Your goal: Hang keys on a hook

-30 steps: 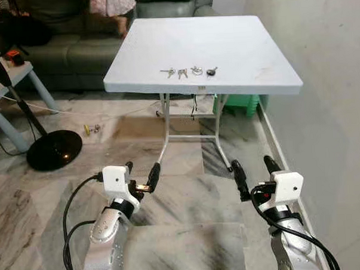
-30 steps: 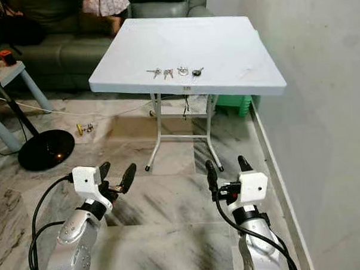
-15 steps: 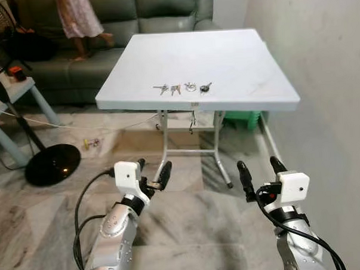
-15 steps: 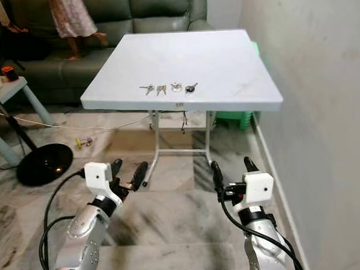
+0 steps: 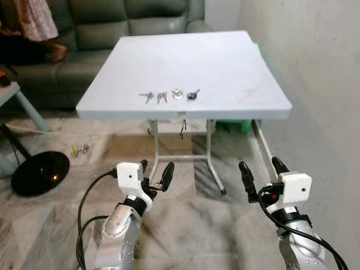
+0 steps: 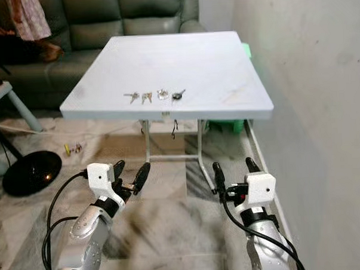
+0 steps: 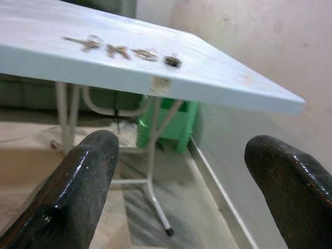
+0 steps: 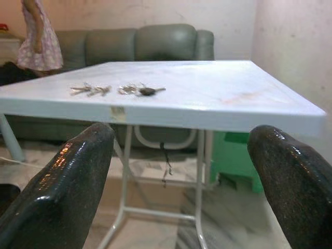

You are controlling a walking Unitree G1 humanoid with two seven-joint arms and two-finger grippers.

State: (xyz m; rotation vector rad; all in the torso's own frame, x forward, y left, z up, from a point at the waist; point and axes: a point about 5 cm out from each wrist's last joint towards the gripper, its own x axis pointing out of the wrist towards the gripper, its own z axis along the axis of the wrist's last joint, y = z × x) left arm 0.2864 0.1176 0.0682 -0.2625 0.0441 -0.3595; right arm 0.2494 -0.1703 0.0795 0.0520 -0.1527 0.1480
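The head's two eyes look forward and down from above, a little back from the white table (image 5: 183,63), which both share, along with the floor and the sofa (image 5: 133,11) beyond. Each wrist camera sits low, just above the tabletop's height, looking toward the far side between its own fingers (image 7: 78,192), sharing the keys (image 8: 116,90).

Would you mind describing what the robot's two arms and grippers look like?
Both arms are silver metal with black cables looping along them. Each wrist carries a white boxy housing, the right one showing a small dark round mark. The left gripper and right gripper each have two long, glossy black fingers with rounded tips.
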